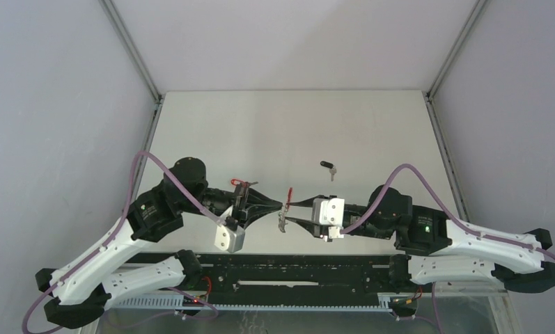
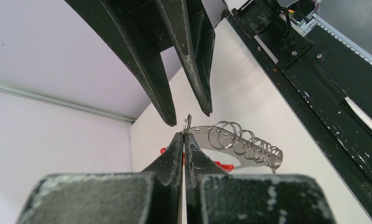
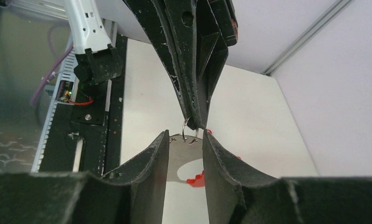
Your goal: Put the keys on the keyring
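The keyring (image 1: 282, 221) hangs above the table between the two arms, a silver plate with a row of small wire loops (image 2: 249, 144) and a red arc (image 2: 223, 165). My left gripper (image 2: 184, 135) is shut on one small ring at the plate's end. In the top view the left gripper (image 1: 283, 207) meets the right gripper (image 1: 287, 211) tip to tip. My right gripper (image 3: 186, 132) is open, its fingers (image 3: 160, 156) either side of the keyring's plate (image 3: 186, 158). The black-headed key (image 1: 327, 166) lies on the table beyond them. The red-tagged key (image 1: 240, 182) lies beside the left arm.
A black rail (image 1: 295, 271) runs along the near edge between the arm bases. Pale walls with metal corner posts (image 1: 438, 83) close in the white table (image 1: 274, 132) on three sides.
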